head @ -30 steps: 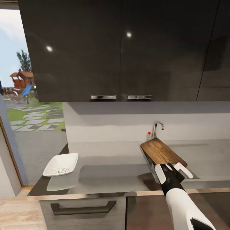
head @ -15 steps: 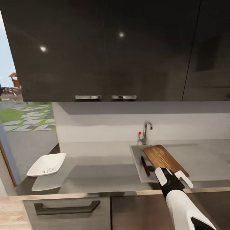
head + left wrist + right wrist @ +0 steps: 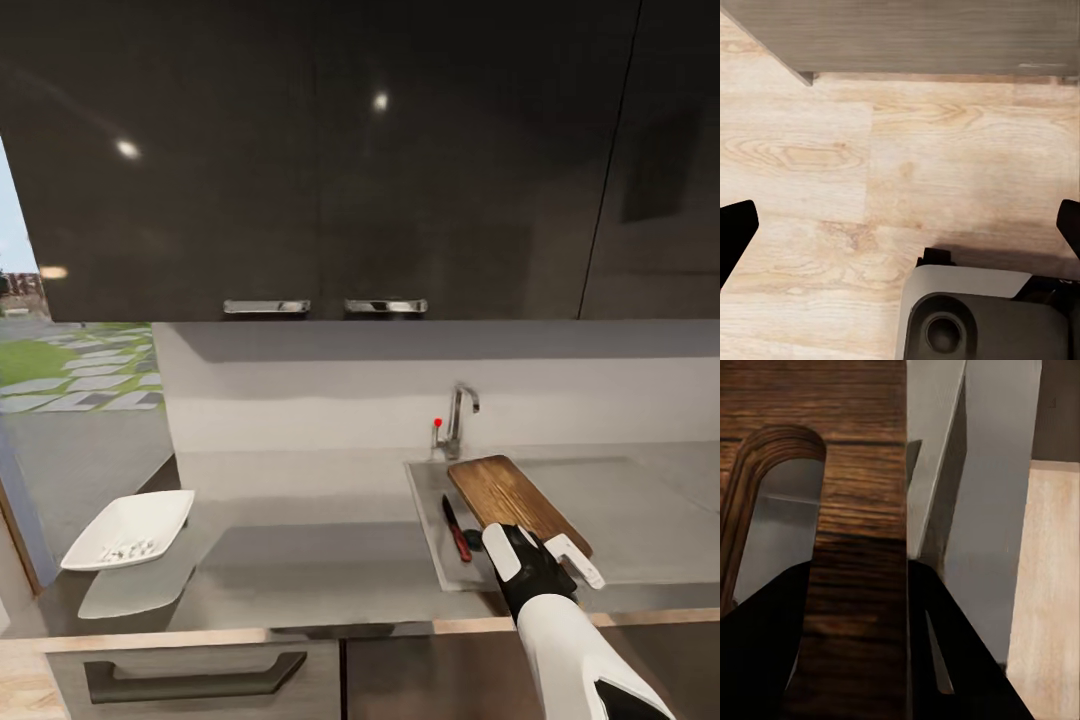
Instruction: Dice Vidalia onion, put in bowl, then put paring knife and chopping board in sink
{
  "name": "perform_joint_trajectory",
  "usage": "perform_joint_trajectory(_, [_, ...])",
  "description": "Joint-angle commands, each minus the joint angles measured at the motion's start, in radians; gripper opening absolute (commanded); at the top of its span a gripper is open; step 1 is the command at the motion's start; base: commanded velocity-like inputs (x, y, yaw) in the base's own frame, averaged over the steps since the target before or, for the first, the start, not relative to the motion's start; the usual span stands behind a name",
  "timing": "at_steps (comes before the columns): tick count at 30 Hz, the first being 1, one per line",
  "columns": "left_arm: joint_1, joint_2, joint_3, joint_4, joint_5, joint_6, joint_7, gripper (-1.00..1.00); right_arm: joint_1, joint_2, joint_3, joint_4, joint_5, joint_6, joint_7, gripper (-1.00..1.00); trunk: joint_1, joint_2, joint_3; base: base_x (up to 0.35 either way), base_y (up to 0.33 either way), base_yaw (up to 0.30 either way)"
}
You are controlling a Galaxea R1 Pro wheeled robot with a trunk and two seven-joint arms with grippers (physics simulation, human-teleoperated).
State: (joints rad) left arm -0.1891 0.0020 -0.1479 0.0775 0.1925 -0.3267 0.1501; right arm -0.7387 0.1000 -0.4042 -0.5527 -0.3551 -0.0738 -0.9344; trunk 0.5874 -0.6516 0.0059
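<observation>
1. Reaching forward over the countertop's point(image 3: 300, 570) front edge, the right arm stretches from the lower right of the head view toward the sink point(image 3: 425, 510), its white forearm ending in a black wrist.
2. The right gripper point(image 3: 545, 560) has its white-tipped fingers point(image 3: 497, 550) spread to either side of the near end of the chopping board point(image 3: 510, 495); in the right wrist view the board point(image 3: 847, 510) runs between the two dark fingers, with its oblong handle slot close by, so the pincer is clamped on the board's end.
3. The board lies slantwise over the sink's right part, its far end near the tap point(image 3: 458, 415).
4. The paring knife point(image 3: 456, 528) lies in the basin just left of the board, red handle toward the robot.
5. The bowl point(image 3: 130, 528) sits well apart at the counter's left end, holding the diced onion point(image 3: 130, 550).
6. The left gripper point(image 3: 900, 225) points down at the wooden floor point(image 3: 870, 150), its dark fingertips point(image 3: 735, 229) wide apart and holding nothing, above the robot's base point(image 3: 975, 315).
</observation>
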Motion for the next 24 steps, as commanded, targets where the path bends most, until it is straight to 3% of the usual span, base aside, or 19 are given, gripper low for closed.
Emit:
perform_joint_trajectory(1, [-0.001,0.0,-0.009,0.004,0.008,-0.006,0.0,1.0,0.0,0.001,-0.002,-0.001,-0.004,-0.007,0.0,-1.0,0.001,0.0,0.0,0.207,0.0,0.0])
perform_joint_trajectory(9, [-0.002,0.0,-0.009,0.004,0.008,-0.006,0.0,1.0,0.0,0.001,-0.001,-0.001,-0.004,-0.007,-0.002,-1.0,0.001,0.0,-0.001,0.168,0.003,0.0])
perform_joint_trajectory(24, [-0.002,0.0,-0.009,0.004,0.008,-0.006,0.0,1.0,0.0,0.004,0.001,0.002,-0.004,-0.007,-0.021,-1.0,0.001,0.0,-0.021,0.007,0.0,-0.062])
